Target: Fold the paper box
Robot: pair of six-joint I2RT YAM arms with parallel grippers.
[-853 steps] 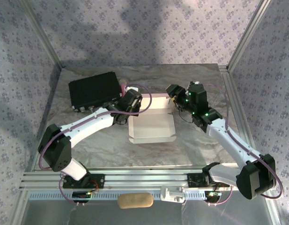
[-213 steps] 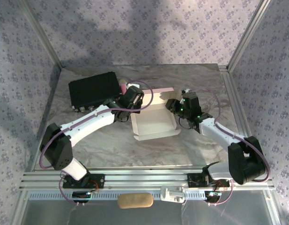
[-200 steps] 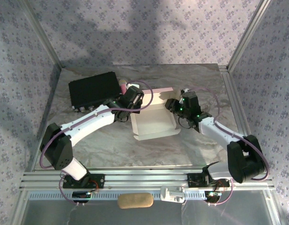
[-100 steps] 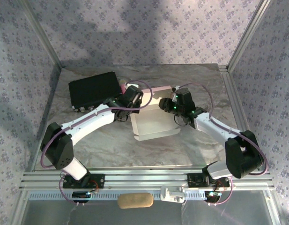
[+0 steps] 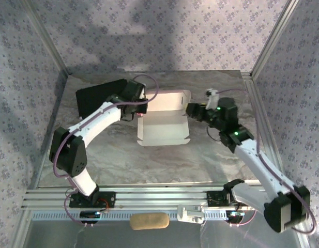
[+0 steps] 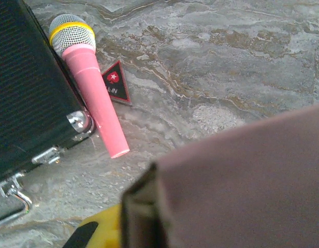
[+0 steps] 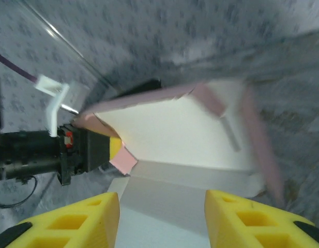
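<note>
The left arm is stretching across the table (image 5: 123,155), the left gripper (image 5: 140,107) clamping the rear left corner of the paper box (image 5: 163,130). The right gripper (image 5: 193,110) is hovering just beside its right wall, fingers (image 7: 81,219) parted, gripping nothing. The box is sitting mid-table, its white inside bare and its rear flap raised.

Top view: moderately bright, diffuse light, seemingly from above. Broad soft shadows lay on the patterned back wall (image 5: 164,31); the marbled grey desk (image 5: 149,160) showed a faint, even sheen. Left wrist: pink microphone (image 6: 94,98) sharp; the near pale pink cardboard box (image 6: 252,181) was out of focus. Right wrist: frame was partly motion-blurred, smeared toward the right edge.
</note>
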